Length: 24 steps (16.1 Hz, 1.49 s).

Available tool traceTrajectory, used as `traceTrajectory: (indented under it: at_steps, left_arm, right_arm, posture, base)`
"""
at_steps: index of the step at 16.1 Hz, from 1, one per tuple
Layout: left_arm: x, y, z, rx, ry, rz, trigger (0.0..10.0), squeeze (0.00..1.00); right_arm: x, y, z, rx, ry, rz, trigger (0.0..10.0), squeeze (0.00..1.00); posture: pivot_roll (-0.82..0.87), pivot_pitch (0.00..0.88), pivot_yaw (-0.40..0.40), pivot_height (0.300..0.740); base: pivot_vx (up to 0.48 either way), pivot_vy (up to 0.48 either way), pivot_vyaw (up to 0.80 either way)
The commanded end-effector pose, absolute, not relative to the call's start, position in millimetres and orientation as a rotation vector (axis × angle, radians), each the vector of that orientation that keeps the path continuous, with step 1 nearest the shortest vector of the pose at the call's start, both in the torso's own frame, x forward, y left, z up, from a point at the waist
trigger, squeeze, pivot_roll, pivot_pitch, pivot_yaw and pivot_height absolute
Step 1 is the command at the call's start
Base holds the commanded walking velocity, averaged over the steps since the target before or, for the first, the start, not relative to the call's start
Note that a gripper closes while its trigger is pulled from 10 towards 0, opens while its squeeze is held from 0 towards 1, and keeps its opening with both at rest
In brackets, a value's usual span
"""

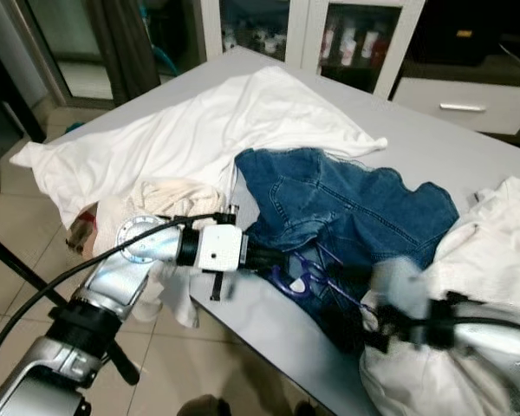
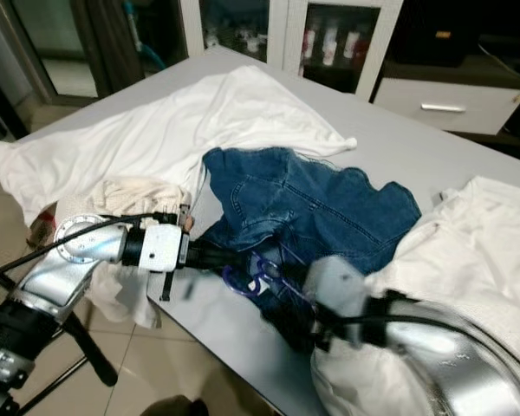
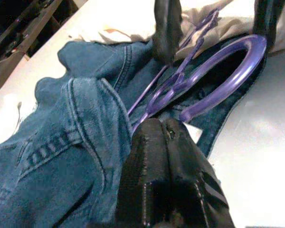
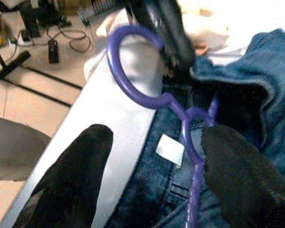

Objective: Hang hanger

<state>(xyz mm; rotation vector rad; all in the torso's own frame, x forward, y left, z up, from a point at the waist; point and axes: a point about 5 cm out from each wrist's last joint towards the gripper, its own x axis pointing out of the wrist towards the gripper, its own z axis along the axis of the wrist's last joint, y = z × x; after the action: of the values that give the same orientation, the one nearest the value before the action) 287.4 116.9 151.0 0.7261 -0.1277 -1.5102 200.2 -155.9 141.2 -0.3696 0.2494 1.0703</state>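
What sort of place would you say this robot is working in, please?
Probably a home laundry or dining area: clothes such as blue jeans and a white shirt lie on a grey table, with glass-door cabinets behind.

Our left arm reaches in from the lower left of the head view, its left pincer with fingers pressed together at mid-frame. From the lower right comes our right arm, blurred; the right pincer has its fingers spread wide apart.

Left gripper pinched together beside purple hanger lying on blue jeans
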Motion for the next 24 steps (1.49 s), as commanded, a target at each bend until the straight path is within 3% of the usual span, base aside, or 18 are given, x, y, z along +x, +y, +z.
traceTrajectory:
  at_steps: [1, 14, 15, 16, 18, 24]
  left_arm:
    - [286.8, 116.7, 153.0, 0.741, -0.133, -1.511, 0.0, 0.0]
    - [284.3, 114.7, 151.5, 0.733, -0.136, -1.511, 0.0, 0.0]
    - [284.4, 114.5, 151.5, 0.734, -0.137, -1.51, 0.0, 0.0]
    - [284.7, 114.4, 151.7, 0.735, -0.137, -1.51, 0.0, 0.0]
    - [285.1, 114.8, 152.1, 0.736, -0.137, -1.507, 0.0, 0.0]
    - [285.4, 116.0, 152.4, 0.74, -0.137, -1.504, 0.0, 0.0]
  right_arm:
    - [208.8, -153.5, 140.4, -0.417, 0.227, 1.034, 10.0, 0.0]
    - [230.1, -163.2, 121.4, -0.503, 0.273, 0.861, 9.9, 0.0]
    - [230.8, -161.2, 119.3, -0.507, 0.276, 0.86, 6.1, 0.0]
    - [231.4, -159.5, 117.6, -0.508, 0.279, 0.856, 3.1, 0.0]
    - [232.0, -158.5, 116.6, -0.502, 0.279, 0.854, 0.0, 0.0]
    - [235.3, -160.5, 116.9, -0.515, 0.285, 0.842, 0.0, 0.0]
  posture:
    - [-0.02, 0.084, -0.005, 0.74]
    - [-0.03, 0.085, -0.008, 0.74]
    - [-0.03, 0.083, -0.008, 0.74]
    - [-0.03, 0.082, -0.009, 0.74]
    - [-0.03, 0.079, -0.009, 0.74]
    - [-0.02, 0.075, -0.009, 0.74]
  base:
    - [0.0, 0.0, 0.0]
    - [0.0, 0.0, 0.0]
    - [0.0, 0.0, 0.0]
    - [0.0, 0.0, 0.0]
    - [0.0, 0.0, 0.0]
    - [0.0, 0.0, 0.0]
